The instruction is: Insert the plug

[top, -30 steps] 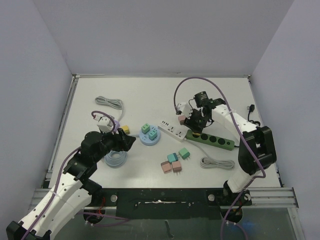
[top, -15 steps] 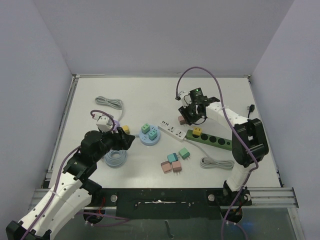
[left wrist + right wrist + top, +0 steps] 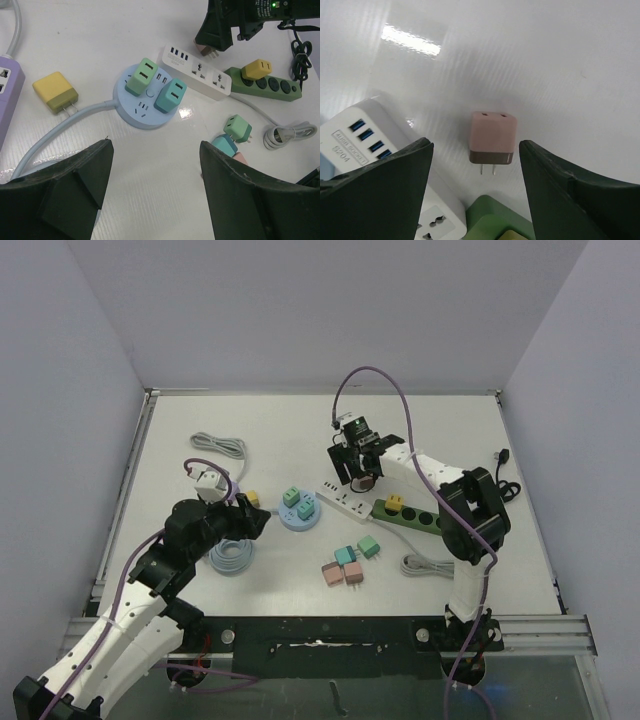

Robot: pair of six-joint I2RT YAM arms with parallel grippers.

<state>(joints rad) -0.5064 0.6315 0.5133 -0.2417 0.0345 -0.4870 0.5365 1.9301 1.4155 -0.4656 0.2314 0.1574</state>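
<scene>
The right gripper (image 3: 352, 472) hangs low over the counter (image 3: 280, 430), at the far end of the two power strips. Its jaws are released, spread wide to either side of a pink plug (image 3: 492, 137). They touch nothing. That plug lies flat on the counter between the fingers, clear of both. Its two prongs point toward the near end of the green strip (image 3: 487, 212) but are not in any socket. The white strip (image 3: 375, 137) lies just beside it on the left of the wrist view.

A yellow plug (image 3: 395, 504) sits seated in the green strip's end socket.

On the other side, the left gripper (image 3: 155, 150) is also open and empty. It hovers over the counter near the round blue hub (image 3: 142, 112), which carries two green plugs (image 3: 141, 76).
</scene>
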